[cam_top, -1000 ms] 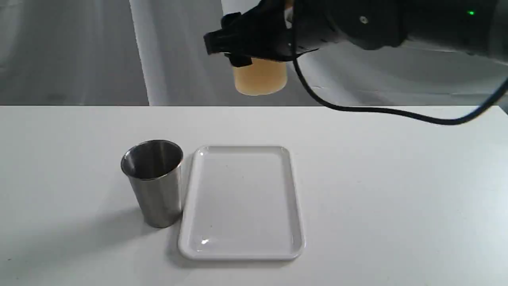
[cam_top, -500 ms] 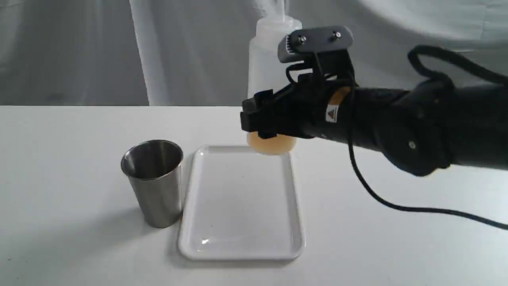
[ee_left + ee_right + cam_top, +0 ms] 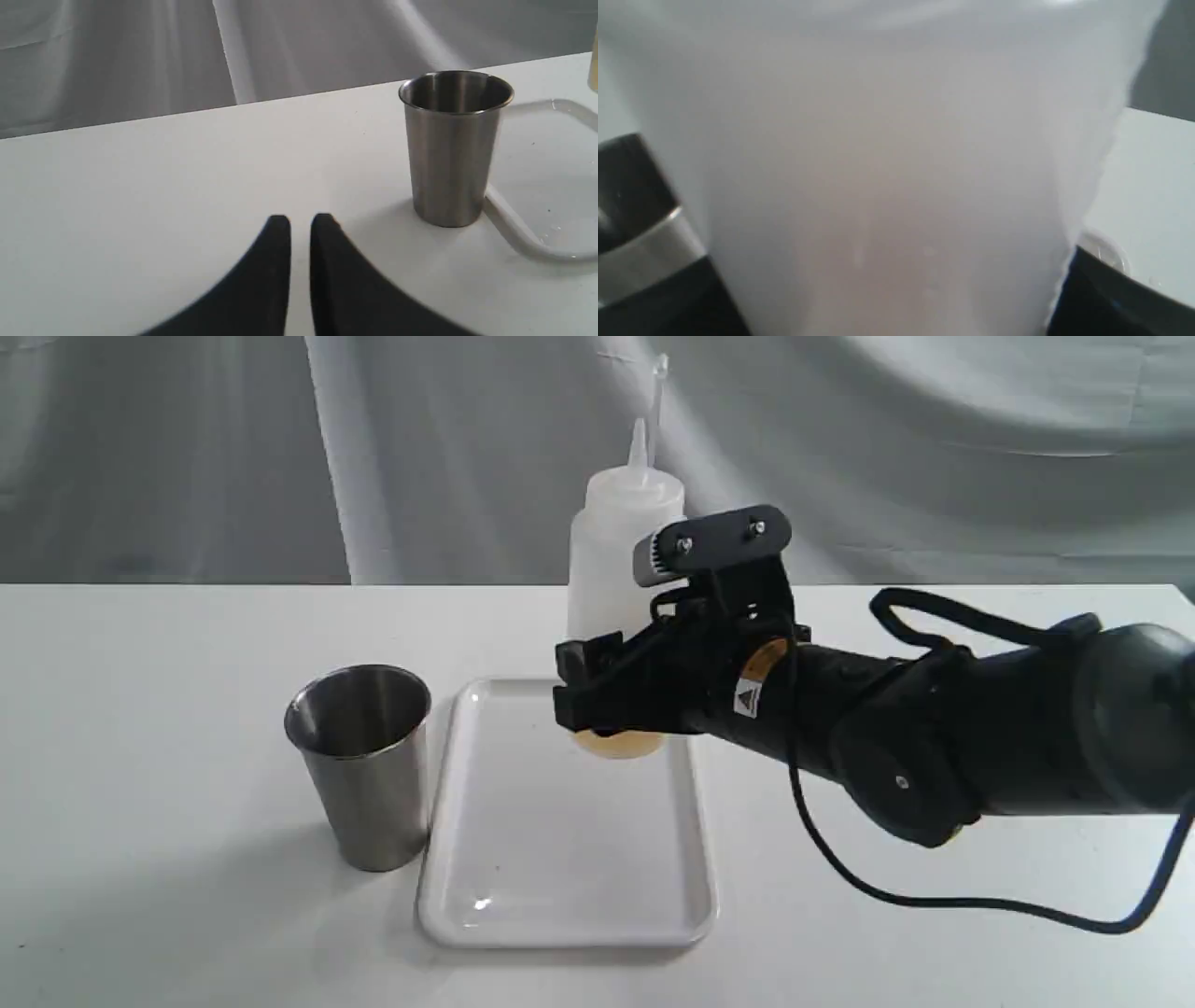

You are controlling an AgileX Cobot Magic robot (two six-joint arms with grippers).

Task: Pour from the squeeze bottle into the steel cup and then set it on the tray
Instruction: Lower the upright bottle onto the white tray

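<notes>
Squeeze bottle [image 3: 616, 551], steel cup [image 3: 364, 775], tray [image 3: 560, 845]: one of each.

The right hand [image 3: 611, 700] hides the squeeze bottle [image 3: 616, 551] low down; tray [image 3: 560, 840] contact unclear.

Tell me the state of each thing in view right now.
squeeze bottle: upright, uncapped, gripped over the tray, contact unclear.
steel cup: upright on the table, beside the tray.
tray: flat on the table.
right gripper: shut on the squeeze bottle.
left gripper: nearly shut, holding nothing.
</notes>
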